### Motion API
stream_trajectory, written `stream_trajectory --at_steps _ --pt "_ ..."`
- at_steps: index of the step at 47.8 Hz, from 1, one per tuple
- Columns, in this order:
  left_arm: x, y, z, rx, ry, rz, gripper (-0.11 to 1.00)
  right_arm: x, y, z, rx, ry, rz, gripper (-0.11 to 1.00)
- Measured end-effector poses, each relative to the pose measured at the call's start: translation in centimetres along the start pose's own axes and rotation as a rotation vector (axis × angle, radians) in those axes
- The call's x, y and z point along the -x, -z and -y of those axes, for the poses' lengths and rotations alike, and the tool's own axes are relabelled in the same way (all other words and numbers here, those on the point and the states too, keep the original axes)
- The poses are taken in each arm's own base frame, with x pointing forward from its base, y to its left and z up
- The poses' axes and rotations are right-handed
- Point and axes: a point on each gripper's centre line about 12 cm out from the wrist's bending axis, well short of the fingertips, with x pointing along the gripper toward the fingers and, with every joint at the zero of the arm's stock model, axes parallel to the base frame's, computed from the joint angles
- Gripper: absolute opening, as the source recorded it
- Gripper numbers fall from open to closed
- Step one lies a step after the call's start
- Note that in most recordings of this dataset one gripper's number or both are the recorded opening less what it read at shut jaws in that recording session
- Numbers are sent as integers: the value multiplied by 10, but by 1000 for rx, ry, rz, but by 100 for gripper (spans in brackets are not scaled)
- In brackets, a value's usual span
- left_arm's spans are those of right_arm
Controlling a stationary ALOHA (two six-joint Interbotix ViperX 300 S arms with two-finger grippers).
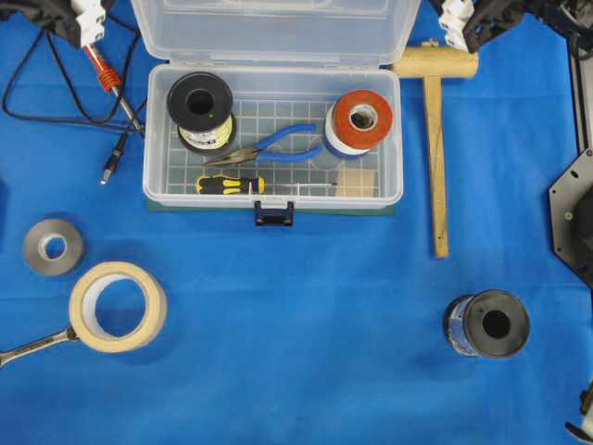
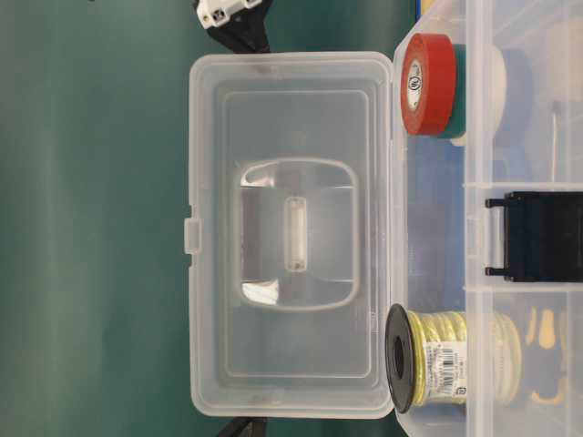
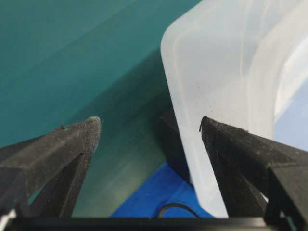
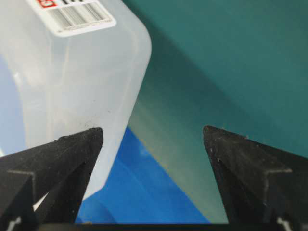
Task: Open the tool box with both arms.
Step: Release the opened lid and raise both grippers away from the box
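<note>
The tool box point(image 1: 273, 139) stood at the table's point(image 1: 306, 324) rear centre, lid raised behind it. Pliers point(image 1: 273, 146) lay inside; a mallet point(image 1: 435, 139) lay to its right.

1. We see the tool box point(image 1: 274, 130) in clear, smooth plastic, its lid slightly frosted (a paper barcode label sits on it in the right wrist view).
2. We take the tabletop point(image 1: 306, 315) cover for matt blue cloth.
3. The mallet point(image 1: 434, 139) looks like bare, pale wood.
4. The pliers point(image 1: 269, 148) show dull metal jaws and glossy blue grips.
5. The masking tape roll point(image 1: 118, 306) looks like matt cream paper.
6. The left hand point(image 3: 150, 126) and right hand point(image 4: 153, 132) have fingers of black plastic, finely ridged and matt.
</note>
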Motion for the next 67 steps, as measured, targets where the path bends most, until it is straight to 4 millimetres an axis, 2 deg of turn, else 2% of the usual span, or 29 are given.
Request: stream_trajectory --at_steps 9,21,25,34,48,59,67 --pt "-7 1 -4 2 -11 -18 92 -2 1 4 -3 12 -6 88" --pt "-2 3 -9 -20 -21 -43 92 5 0 8 -10 23 -23 88" --pt "4 12 -8 -35 -17 -74 92 12 2 9 -10 28 -27 88" --pt "26 18 -22 -20 -72 -68 92 36 6 16 -20 54 -24 88" --pt "65 15 -27 -18 -111 -14 92 72 9 18 -27 70 -10 88" --pt "78 10 -25 8 -107 18 92 72 11 17 -41 64 -22 88" --pt "81 10 -6 13 -21 2 92 72 10 -6 -17 -24 -19 88"
